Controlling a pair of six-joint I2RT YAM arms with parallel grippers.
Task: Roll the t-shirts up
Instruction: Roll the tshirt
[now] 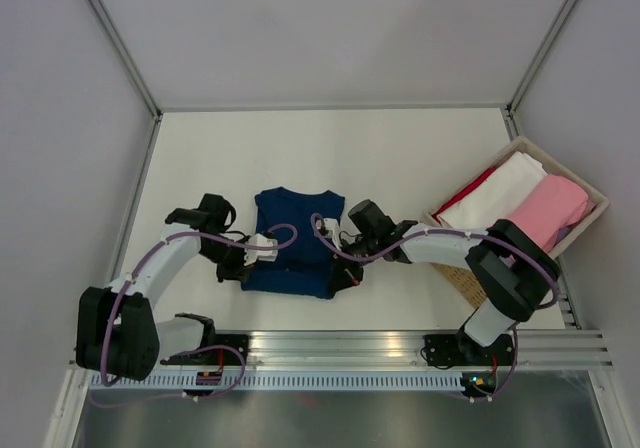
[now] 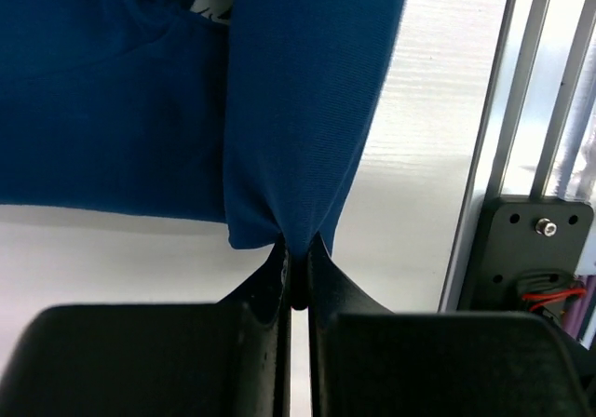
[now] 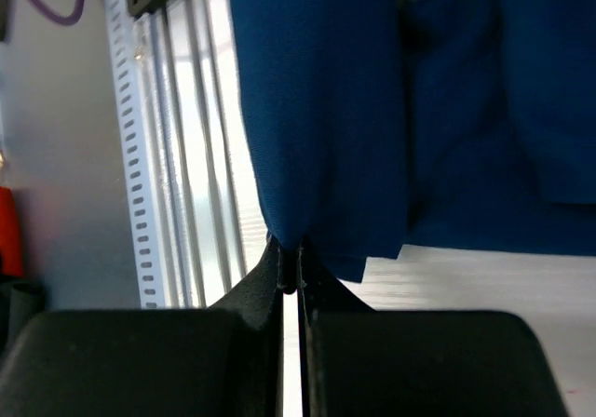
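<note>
A navy blue t-shirt (image 1: 290,238) lies on the white table near the front edge, its sides folded in. My left gripper (image 1: 240,268) is shut on the shirt's near left corner; the left wrist view shows the cloth (image 2: 298,110) pinched between the closed fingertips (image 2: 297,254). My right gripper (image 1: 345,273) is shut on the near right corner; the right wrist view shows the cloth (image 3: 317,110) pinched at the tips (image 3: 291,254). White (image 1: 495,193), pink (image 1: 550,208) and red (image 1: 470,190) shirts lie in a basket at the right.
The wicker basket (image 1: 590,183) stands at the right edge of the table. A metal rail (image 1: 400,348) runs along the table's front edge, a little in front of the shirt's hem. Grey walls enclose the table on three sides.
</note>
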